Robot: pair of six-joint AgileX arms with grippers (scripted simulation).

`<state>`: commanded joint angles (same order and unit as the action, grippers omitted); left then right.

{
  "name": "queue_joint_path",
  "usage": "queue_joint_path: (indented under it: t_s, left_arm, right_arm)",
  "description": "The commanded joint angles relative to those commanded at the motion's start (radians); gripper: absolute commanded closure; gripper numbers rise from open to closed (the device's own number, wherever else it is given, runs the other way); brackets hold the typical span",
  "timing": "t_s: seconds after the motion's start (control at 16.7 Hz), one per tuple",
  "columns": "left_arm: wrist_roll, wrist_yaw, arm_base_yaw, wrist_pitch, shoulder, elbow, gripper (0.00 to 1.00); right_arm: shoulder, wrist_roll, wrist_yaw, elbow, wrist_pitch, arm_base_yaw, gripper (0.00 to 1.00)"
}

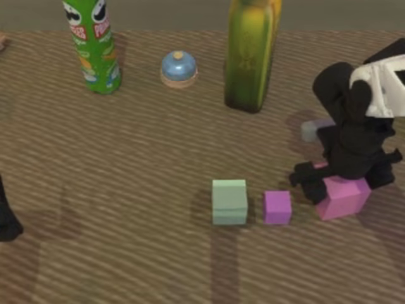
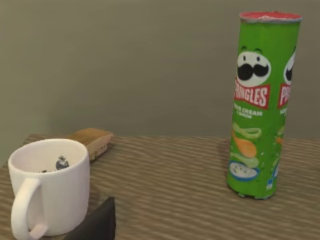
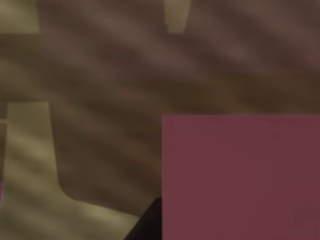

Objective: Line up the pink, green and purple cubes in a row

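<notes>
While the pale mint green matte cube (image 1: 229, 201) and small violet-purple cube (image 1: 277, 207) sit aligned, the right gripper (image 1: 342, 179) covers the bright pink cube (image 1: 345, 197); whether it grips, I cannot tell.

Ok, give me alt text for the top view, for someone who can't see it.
The right gripper sits low over the pink cube at the table's right, with the purple cube and green cube beside it in a rough row. Behind stand a chip can, a bell and a bottle.

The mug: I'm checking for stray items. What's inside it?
The mug holds a dark patterned shape and a smaller dark speck near its far wall; the near wall hides its bottom.
</notes>
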<state>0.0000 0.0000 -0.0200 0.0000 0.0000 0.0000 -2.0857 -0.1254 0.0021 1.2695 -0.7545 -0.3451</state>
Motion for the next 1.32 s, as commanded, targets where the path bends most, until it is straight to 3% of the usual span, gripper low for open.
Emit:
queue_joint_path:
  t_s: [0.18, 0.24, 0.84, 1.32]
  left_arm:
    - [0.000, 0.000, 0.000, 0.000, 0.000, 0.000, 0.00]
    - [0.000, 0.000, 0.000, 0.000, 0.000, 0.000, 0.00]
    - [0.000, 0.000, 0.000, 0.000, 0.000, 0.000, 0.00]
    - [0.000, 0.000, 0.000, 0.000, 0.000, 0.000, 0.00]
  right_arm:
    - [0.000, 0.000, 0.000, 0.000, 0.000, 0.000, 0.98]
    - [0.000, 0.000, 0.000, 0.000, 0.000, 0.000, 1.00]
    - [0.017, 0.000, 0.001, 0.016, -0.021, 0.000, 1.00]
    - [0.123, 0.002, 0.000, 0.140, -0.254, -0.007, 1.00]
